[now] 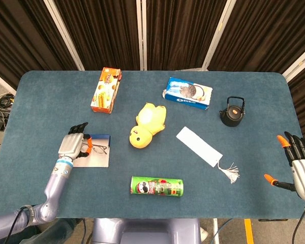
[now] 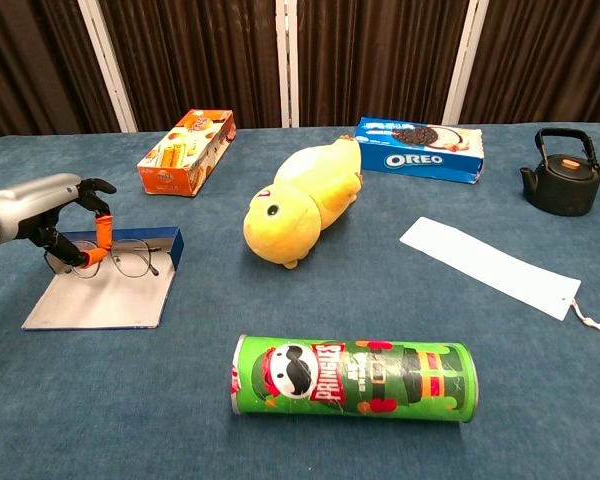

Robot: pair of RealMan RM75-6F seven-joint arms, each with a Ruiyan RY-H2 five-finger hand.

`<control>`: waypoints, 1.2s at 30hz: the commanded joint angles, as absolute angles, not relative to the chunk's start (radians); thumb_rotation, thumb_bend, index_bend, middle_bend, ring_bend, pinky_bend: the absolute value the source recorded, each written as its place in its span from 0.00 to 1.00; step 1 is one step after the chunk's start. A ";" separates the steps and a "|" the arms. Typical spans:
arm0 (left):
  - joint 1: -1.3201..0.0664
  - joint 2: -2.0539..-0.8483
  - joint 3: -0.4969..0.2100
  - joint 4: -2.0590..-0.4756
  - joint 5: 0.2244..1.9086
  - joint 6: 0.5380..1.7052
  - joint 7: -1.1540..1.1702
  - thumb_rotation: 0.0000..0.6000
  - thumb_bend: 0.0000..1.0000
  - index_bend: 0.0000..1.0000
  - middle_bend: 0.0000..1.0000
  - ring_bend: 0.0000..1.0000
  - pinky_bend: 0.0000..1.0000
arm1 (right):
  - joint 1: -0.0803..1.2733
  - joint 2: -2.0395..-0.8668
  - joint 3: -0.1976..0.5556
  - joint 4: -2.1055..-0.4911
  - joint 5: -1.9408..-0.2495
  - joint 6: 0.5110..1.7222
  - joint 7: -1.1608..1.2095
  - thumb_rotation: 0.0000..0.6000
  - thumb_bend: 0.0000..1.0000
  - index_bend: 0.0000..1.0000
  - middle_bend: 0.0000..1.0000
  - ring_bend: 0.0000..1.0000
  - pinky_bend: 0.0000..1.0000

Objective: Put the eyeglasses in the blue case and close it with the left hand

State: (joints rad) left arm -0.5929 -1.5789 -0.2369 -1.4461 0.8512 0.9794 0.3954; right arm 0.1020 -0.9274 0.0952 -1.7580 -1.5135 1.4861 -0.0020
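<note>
Eyeglasses pinched by left hand over blue case | right hand spread, idle | risk: frame is snagged on rim if dropped askew, lid blocked

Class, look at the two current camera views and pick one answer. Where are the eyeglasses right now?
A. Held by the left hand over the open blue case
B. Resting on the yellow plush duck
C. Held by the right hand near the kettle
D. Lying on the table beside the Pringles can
A: the left hand pinches the eyeglasses in its fingers over the open blue case, near its far edge.
</note>
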 commanded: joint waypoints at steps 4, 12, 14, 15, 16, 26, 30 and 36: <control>-0.610 -1.621 -0.240 -1.375 0.862 0.988 0.363 1.00 0.46 0.62 0.00 0.00 0.00 | 0.101 -0.926 0.096 -1.758 -1.512 1.488 0.001 1.00 0.00 0.00 0.00 0.00 0.00; -0.616 -1.651 -0.234 -1.312 0.873 0.987 0.337 1.00 0.45 0.53 0.00 0.00 0.00 | 0.101 -0.926 0.095 -1.758 -1.513 1.488 0.002 1.00 0.00 0.00 0.00 0.00 0.00; -0.614 -1.653 -0.232 -1.308 0.881 0.988 0.327 1.00 0.43 0.40 0.00 0.00 0.00 | 0.100 -0.926 0.095 -1.758 -1.513 1.488 0.003 1.00 0.00 0.00 0.00 0.00 0.00; -0.612 -1.653 -0.230 -1.305 0.889 0.990 0.318 1.00 0.39 0.30 0.00 0.00 0.00 | 0.100 -0.926 0.094 -1.758 -1.513 1.488 0.003 1.00 0.00 0.00 0.00 0.00 0.00; -0.609 -1.652 -0.230 -1.304 0.900 0.999 0.308 1.00 0.37 0.21 0.00 0.00 0.00 | 0.100 -0.926 0.095 -1.758 -1.513 1.489 0.003 1.00 0.00 0.00 0.00 0.00 0.00; -0.586 -1.612 -0.204 -1.344 0.996 1.038 0.268 1.00 0.14 0.00 0.00 0.00 0.00 | 0.098 -0.923 0.092 -1.761 -1.519 1.492 0.006 1.00 0.00 0.00 0.00 0.00 0.00; -0.599 -1.617 -0.197 -1.329 0.984 1.022 0.307 1.00 0.09 0.00 0.00 0.00 0.00 | 0.098 -0.922 0.092 -1.762 -1.519 1.493 0.006 1.00 0.00 0.00 0.00 0.00 0.00; -0.614 -1.642 -0.203 -1.258 0.998 0.972 0.244 1.00 0.00 0.00 0.00 0.00 0.00 | 0.100 -0.923 0.092 -1.759 -1.513 1.486 0.008 1.00 0.00 0.00 0.00 0.00 0.00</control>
